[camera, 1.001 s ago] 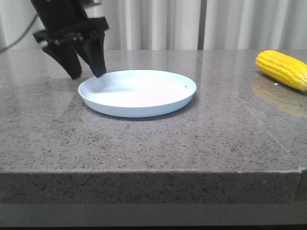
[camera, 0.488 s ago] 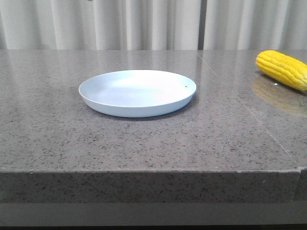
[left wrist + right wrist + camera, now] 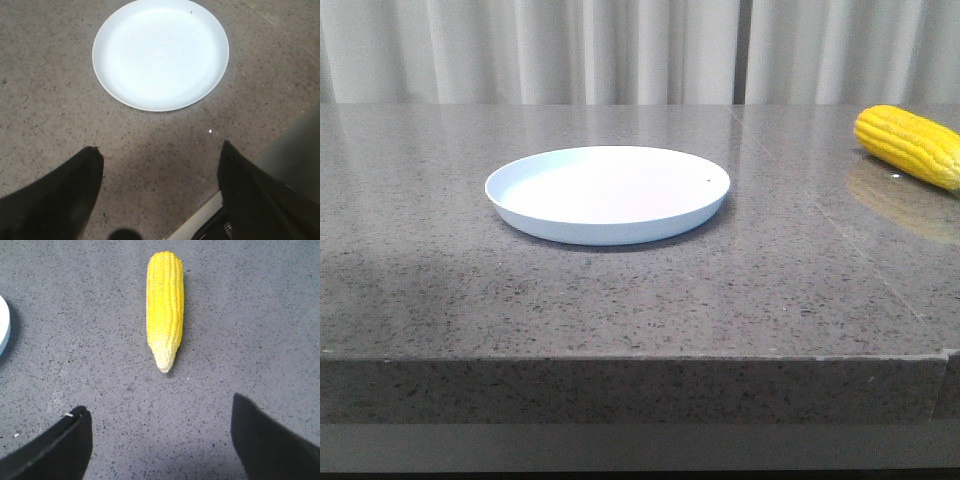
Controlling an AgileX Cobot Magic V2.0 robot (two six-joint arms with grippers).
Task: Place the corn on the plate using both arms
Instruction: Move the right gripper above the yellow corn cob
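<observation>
Barely begun: corn (image 3: 910, 145) on tabletop (image 3: 620, 290), well apart from empty plate (image 3: 608, 192). Both jaws wide open, empty. Grasp and placing left.

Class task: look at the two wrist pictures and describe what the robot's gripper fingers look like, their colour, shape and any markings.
Both grippers, the left gripper and the right gripper, show two plain matt black fingers that taper towards the tips. No cables or sleeves are in view. One right finger has a tiny pale fleck at its tip.
</observation>
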